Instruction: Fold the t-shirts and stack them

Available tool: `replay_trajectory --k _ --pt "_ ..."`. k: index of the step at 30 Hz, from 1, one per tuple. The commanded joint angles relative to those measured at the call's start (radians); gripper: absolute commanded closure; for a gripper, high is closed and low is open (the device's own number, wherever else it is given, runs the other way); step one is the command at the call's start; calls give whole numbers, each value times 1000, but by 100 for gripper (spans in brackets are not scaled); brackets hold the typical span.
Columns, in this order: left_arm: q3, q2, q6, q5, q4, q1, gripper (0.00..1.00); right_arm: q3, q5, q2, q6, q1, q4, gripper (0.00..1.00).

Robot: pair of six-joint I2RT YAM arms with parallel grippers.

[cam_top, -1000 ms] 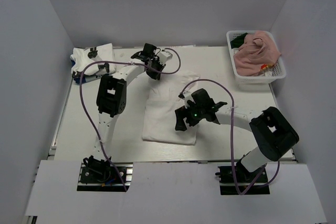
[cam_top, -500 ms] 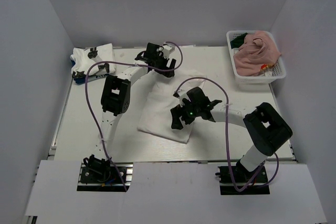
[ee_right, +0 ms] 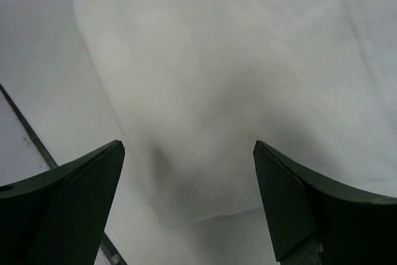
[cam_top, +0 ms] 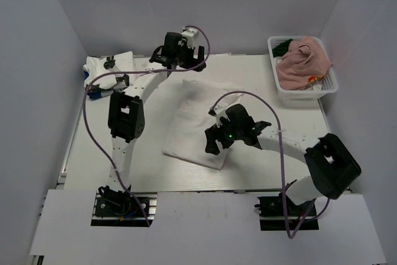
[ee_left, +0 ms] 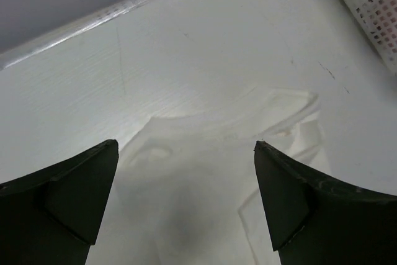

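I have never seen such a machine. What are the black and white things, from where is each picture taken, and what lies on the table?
Two robot arms stand at the near table edge, each ending in a two-finger gripper. The big picture looks down from above; the other two come from wrist cameras, so the dark shapes at the bottom are fingers. A white t-shirt lies partly folded on the table. The left gripper hangs open over its far end, the right gripper open over its near end; neither holds anything. Folded shirts sit far left; a basket far right holds a pink shirt.
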Motion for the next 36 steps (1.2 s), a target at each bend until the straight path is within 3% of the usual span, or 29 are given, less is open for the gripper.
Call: replay_trajectory --k 1,2,3,7,8,13,16,21,22,25,26,28,29,30,31,33,34,36 --pt "-143 -303 -95 -132 -53 8 0 -17 38 -136 31 6 11 10" --pt "-216 -355 -131 -241 -74 8 0 -26 46 -155 34 6 -5 10" --pt "-378 -407 -215 -277 -114 8 0 -31 57 -193 40 4 -30 10" --pt "-791 -654 -409 -378 -188 -3 0 -120 122 -341 58 16 -123 10" --pt "-933 -745 -450 -378 -188 -3 0 -128 128 -393 78 18 -165 10" --pt "-1213 -930 -547 -325 -242 -12 0 -206 56 -424 161 70 -216 10" --pt "-1376 -996 -560 -222 -135 -12 2 -241 33 -386 202 110 -200 10" --pt "-1471 -964 -560 -73 33 -12 22 -246 122 -315 261 151 -127 10" --pt "-1471 -947 -549 -62 33 -21 32 -250 140 -303 268 139 -90 10" --pt "-1471 -907 -540 -75 5 -21 51 -249 180 -245 293 167 -41 12" --pt "-1471 -907 -540 -75 -5 -21 63 -247 181 -226 299 165 -33 17" --pt "-1484 -907 -540 -75 -5 -21 75 -241 195 -206 313 170 -13 24" --pt "-1499 -919 -540 -84 5 -21 89 -243 192 -200 313 170 5 31" --pt "-1499 -920 -540 -84 21 -31 96 -241 197 -194 314 170 14 46" --pt "-1510 -929 -540 -97 21 -31 100 -238 203 -192 316 173 14 54" --pt "-1498 -929 -549 -98 4 -31 100 -234 204 -212 319 174 8 80" --pt "-1485 -929 -549 -85 4 -31 100 -234 226 -223 319 176 5 100" --pt "-1485 -978 -540 -52 -39 -31 100 -244 234 -275 337 180 -13 100"
